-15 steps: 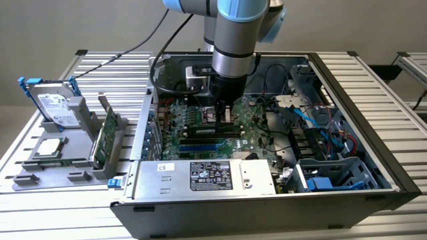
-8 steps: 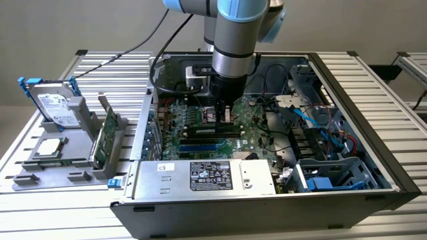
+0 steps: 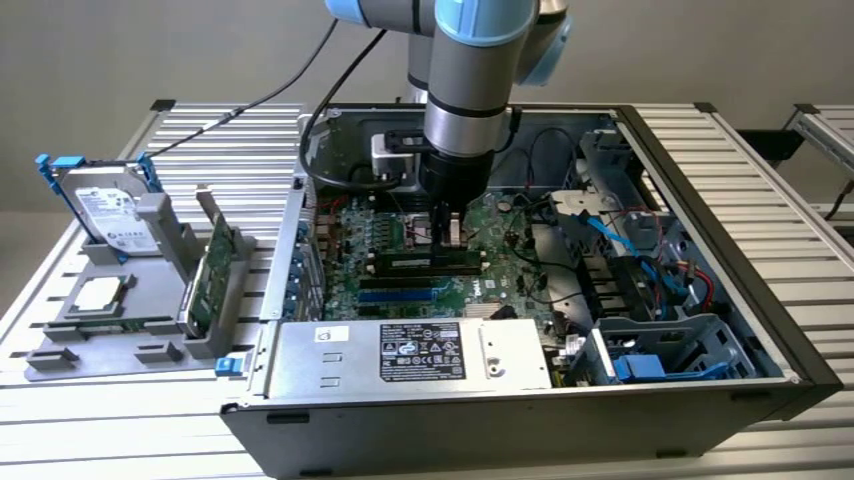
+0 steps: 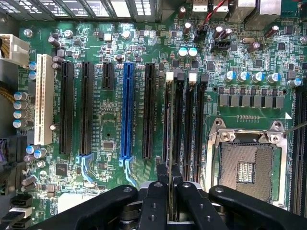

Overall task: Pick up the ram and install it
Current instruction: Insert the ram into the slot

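I am holding the ram (image 4: pixel 170 134) edge-on in my hand (image 4: pixel 170 176), with the fingers narrowed to a pinch on its thin top edge. The stick is running lengthwise from my fingertips along one of the black memory slots (image 4: pixel 178 124) on the green motherboard (image 4: pixel 110 120), near the processor socket (image 4: pixel 247 167); I cannot tell whether it is touching the slot. My hand is hanging upright inside the open computer case (image 3: pixel 747 300) on the counter (image 3: pixel 80 400).
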{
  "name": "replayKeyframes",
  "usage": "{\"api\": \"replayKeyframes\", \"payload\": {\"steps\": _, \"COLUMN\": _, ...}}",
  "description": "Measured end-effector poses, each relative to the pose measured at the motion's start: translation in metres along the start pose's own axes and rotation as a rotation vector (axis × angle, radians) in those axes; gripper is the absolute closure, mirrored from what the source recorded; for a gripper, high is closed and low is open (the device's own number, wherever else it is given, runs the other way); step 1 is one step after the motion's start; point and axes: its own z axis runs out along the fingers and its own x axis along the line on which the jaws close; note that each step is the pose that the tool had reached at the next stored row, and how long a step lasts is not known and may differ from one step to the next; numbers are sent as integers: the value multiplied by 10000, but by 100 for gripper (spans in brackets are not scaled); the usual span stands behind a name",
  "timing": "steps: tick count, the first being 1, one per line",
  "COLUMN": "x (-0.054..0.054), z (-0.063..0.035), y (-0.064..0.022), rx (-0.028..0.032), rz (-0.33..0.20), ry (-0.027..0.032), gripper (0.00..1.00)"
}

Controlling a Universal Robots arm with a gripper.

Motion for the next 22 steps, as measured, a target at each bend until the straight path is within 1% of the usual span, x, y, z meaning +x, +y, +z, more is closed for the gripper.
{"api": "replayKeyframes", "payload": {"steps": 8, "x": -1, "z": 22, "y": -1, "rx": -1, "rz": 0, "ry": 4, "gripper": 86}}
{"api": "replayKeyframes", "payload": {"steps": 9, "x": -1, "z": 23, "y": -1, "rx": -2, "rz": 0, "ry": 1, "gripper": 84}}
{"api": "replayKeyframes", "payload": {"steps": 10, "x": -1, "z": 23, "y": -1, "rx": 0, "rz": 1, "ry": 1, "gripper": 78}}
{"api": "replayKeyframes", "payload": {"steps": 11, "x": 0, "z": 24, "y": -1, "rx": 0, "rz": 2, "ry": 1, "gripper": 78}}
{"api": "replayKeyframes", "payload": {"steps": 12, "x": 1, "z": 23, "y": -1, "rx": 0, "rz": 2, "ry": 2, "gripper": 72}}
{"api": "replayKeyframes", "payload": {"steps": 14, "x": 2, "z": 22, "y": -1, "rx": -1, "rz": 1, "ry": 4, "gripper": 72}}
{"api": "replayKeyframes", "payload": {"steps": 15, "x": 2, "z": 22, "y": -1, "rx": 0, "rz": 0, "ry": 4, "gripper": 66}}
{"api": "replayKeyframes", "payload": {"steps": 16, "x": 3, "z": 19, "y": -1, "rx": -1, "rz": 0, "ry": 4, "gripper": 66}}
{"api": "replayKeyframes", "payload": {"steps": 19, "x": 4, "z": -13, "y": 1, "rx": -1, "rz": 0, "ry": 2, "gripper": 66}}
{"api": "replayKeyframes", "payload": {"steps": 22, "x": 7, "z": -88, "y": 7, "rx": -1, "rz": -1, "ry": -4, "gripper": 66}}
